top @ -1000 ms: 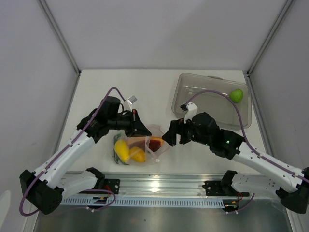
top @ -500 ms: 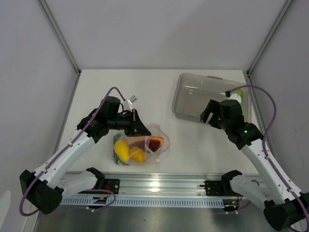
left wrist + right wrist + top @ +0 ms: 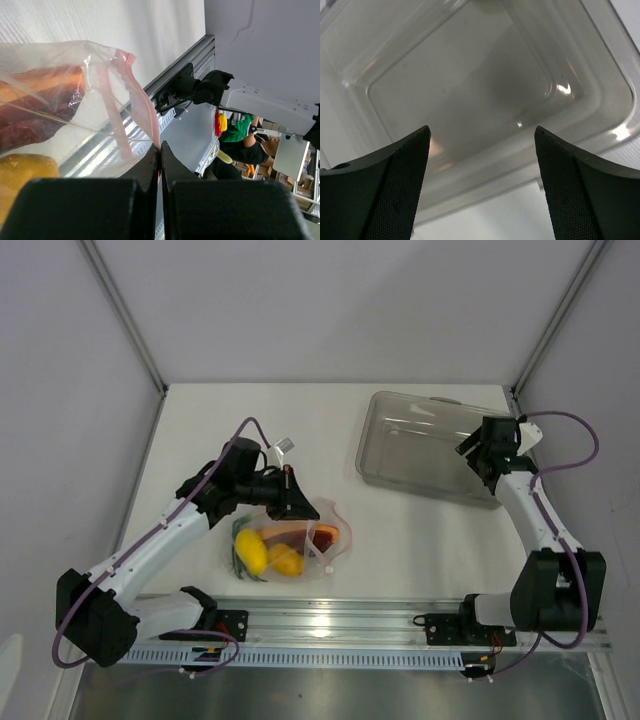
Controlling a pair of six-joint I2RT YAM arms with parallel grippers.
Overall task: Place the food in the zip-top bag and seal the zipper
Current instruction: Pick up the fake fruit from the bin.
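The bag (image 3: 296, 548) lies on the counter (image 3: 220, 420) near its front edge, left of centre, just ahead of the left arm's wrist. Through the clear plastic show two lemons (image 3: 252, 550) side by side at the left end, a meat slice (image 3: 322, 537) at the right end, and a thin green vegetable (image 3: 238, 562) along the left edge beside the lemons. The mouth faces right and away from the arms, and it gapes: in the left wrist view the zipper (image 3: 142, 107) runs as two pink strips that stand apart over the meat and come together at the corner. The left claw (image 3: 160, 150) is pressed together on that corner, pinching the zipper between its fingers and holding it well above the counter. Well apart from the bag, at the far right of the counter, sits the tray (image 3: 410, 440). The right claw (image 3: 481, 132) hangs over the tray's right end, its fingers spread wide with nothing between them; the right wrist view looks down past them onto the tray's bare floor and rounded rim.
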